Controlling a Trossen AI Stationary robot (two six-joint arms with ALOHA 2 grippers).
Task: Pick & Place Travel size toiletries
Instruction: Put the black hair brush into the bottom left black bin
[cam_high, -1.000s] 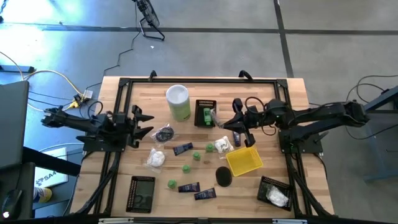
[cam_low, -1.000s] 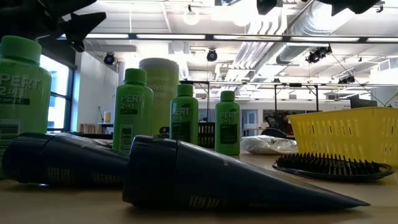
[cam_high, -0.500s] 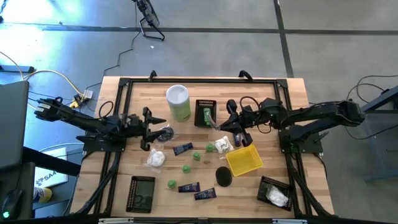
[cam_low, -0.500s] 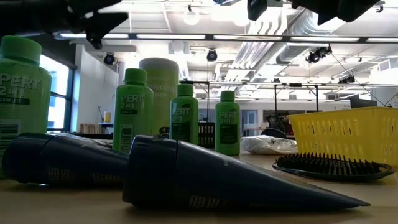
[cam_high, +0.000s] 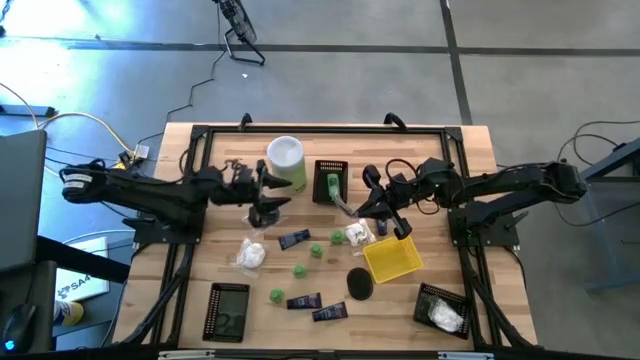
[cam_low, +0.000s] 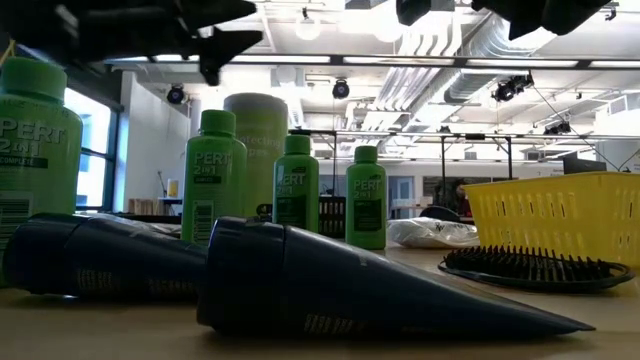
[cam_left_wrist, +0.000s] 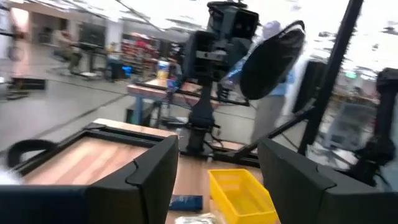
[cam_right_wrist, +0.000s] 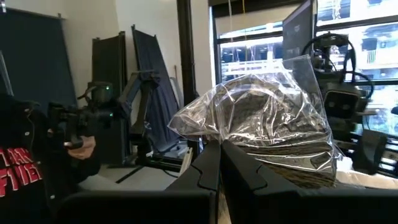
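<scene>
R pincer (cam_high: 352, 208) pinching clear packet (cam_right_wrist: 267, 134) mid-table, L pincer (cam_high: 268, 195) spread nr canister (cam_high: 286, 163)

We saw a pale, matt wooden table (cam_high: 200, 170) with visible grain. The green bottles (cam_low: 214, 175) looked like smooth plastic, the navy tubes (cam_low: 330, 285) dull and soft-skinned. The yellow basket (cam_low: 545, 215) was plastic mesh, and the right gripper (cam_right_wrist: 219, 163) pinched a glossy, crinkled clear bag (cam_right_wrist: 273, 118).
</scene>
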